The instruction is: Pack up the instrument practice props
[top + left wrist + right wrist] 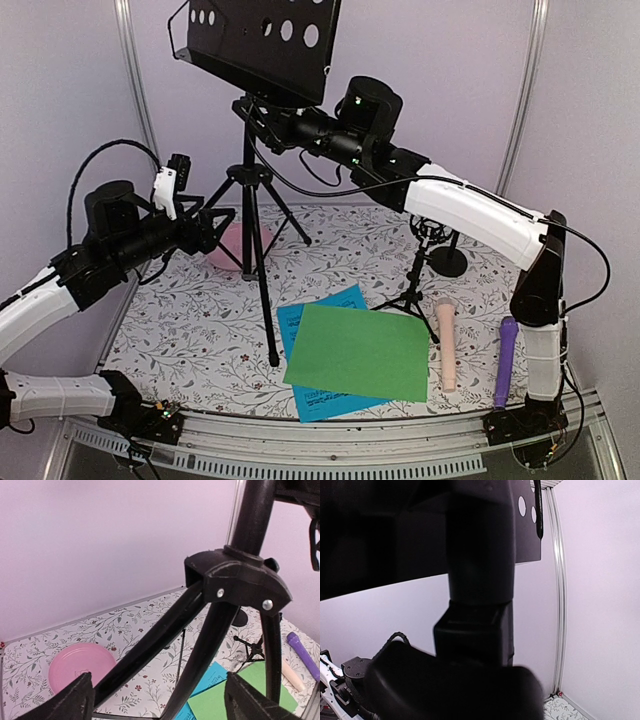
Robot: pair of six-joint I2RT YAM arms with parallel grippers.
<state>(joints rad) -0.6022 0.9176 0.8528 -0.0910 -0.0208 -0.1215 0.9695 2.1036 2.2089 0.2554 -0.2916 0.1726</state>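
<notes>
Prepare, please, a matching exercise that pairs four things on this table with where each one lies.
Things:
1. green paper
2. purple microphone
3. beige microphone
4. pink plate

Places:
A. behind the music stand, far left
B. on top of the blue paper
C. farthest to the right
D. between the green paper and the purple microphone

Pairs: 1-B, 2-C, 3-D, 4-A
</notes>
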